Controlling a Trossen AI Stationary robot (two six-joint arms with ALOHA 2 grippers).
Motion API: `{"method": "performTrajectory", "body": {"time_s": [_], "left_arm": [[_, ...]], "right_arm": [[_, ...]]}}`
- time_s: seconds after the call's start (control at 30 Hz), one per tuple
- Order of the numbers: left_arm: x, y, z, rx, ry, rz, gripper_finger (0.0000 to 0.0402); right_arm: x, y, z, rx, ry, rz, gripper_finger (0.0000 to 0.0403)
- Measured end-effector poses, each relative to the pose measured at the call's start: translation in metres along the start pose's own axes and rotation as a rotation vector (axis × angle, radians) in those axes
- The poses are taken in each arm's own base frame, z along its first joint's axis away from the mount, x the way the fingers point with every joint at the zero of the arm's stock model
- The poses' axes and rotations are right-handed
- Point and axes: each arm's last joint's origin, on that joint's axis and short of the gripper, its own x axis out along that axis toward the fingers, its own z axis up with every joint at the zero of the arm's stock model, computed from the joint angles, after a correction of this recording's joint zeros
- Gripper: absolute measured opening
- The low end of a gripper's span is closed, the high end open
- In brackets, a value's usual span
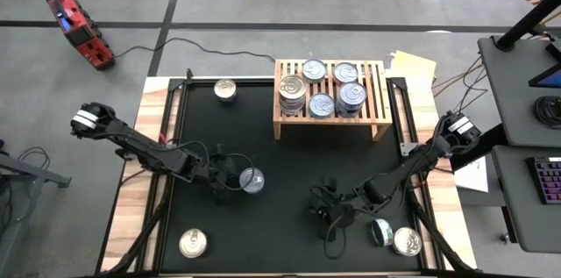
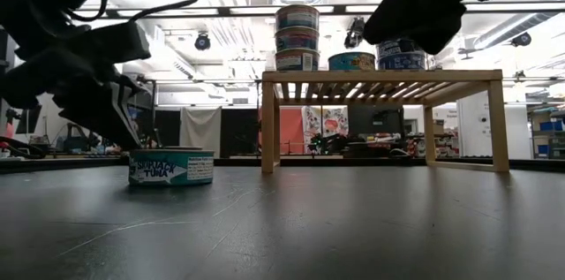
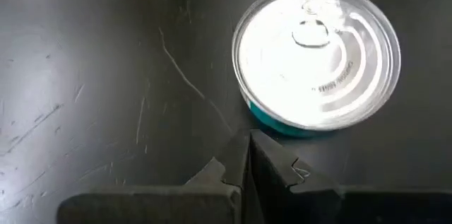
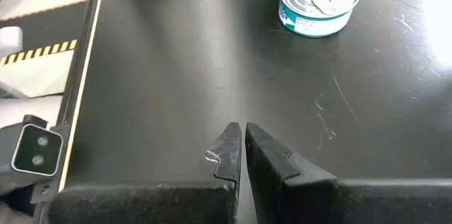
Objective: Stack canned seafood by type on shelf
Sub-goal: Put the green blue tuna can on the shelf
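Tuna can [image 2: 171, 166] label reads "TUNA"; left fingers [image 3: 248, 155] pressed together beside it; right fingers [image 4: 240, 139] pressed together.

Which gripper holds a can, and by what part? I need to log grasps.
Neither. The left gripper is shut, empty, beside a teal can; the right gripper is shut over bare mat.

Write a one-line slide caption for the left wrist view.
Shut left gripper poised beside a teal-sided can on the black mat.

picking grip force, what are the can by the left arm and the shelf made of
Can: looks like metal, its bright silver lid reflective with a pull tab; the teal side label may be paper. Shelf: seemingly unpainted light wood, matte, with slats visible from above.
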Motion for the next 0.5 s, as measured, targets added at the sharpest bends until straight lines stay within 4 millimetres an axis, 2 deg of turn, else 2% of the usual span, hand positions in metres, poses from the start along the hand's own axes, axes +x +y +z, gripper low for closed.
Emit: {"method": "performTrajectory", "body": {"time_s": [0.33, 0.5], "left_arm": [[0.010, -0.008, 0.006, -0.021, -0.112, -0.056, 0.0000], [0.021, -0.015, 0.007, -0.024, -0.101, -0.085, 0.0000]], "right_arm": [[0.000, -0.003, 0.001, -0.009, -0.033, -0.053, 0.0013], [0.001, -0.004, 0.001, -0.012, -0.041, -0.071, 0.0013]]}}
